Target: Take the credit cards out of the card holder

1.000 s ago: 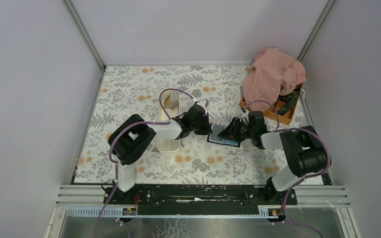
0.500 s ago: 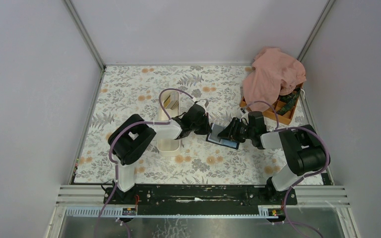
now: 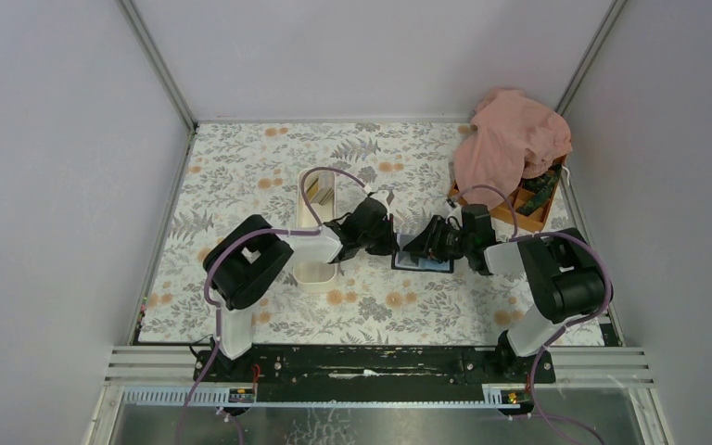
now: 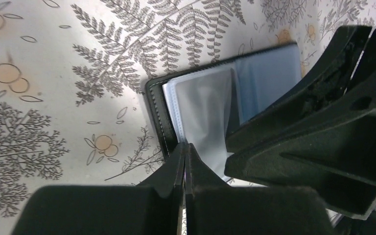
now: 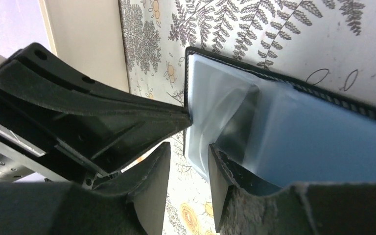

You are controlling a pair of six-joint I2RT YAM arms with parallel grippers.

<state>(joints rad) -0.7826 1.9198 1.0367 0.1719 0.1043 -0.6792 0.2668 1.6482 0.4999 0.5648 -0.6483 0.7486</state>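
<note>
While the closed left gripper (image 4: 185, 146) pins the black card holder (image 4: 155, 110), I'd pinch its floppy sleeve (image 4: 200, 112) lying within the parted right gripper (image 5: 188, 149).

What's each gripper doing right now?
Left gripper: closed, tip at the card holder's edge.
Right gripper: open, one finger resting on the card holder's inner face.

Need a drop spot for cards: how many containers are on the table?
2: the white oblong tray left of centre, and the orange compartment box far right, partly covered by a pink cloth, which may hide more.
</note>
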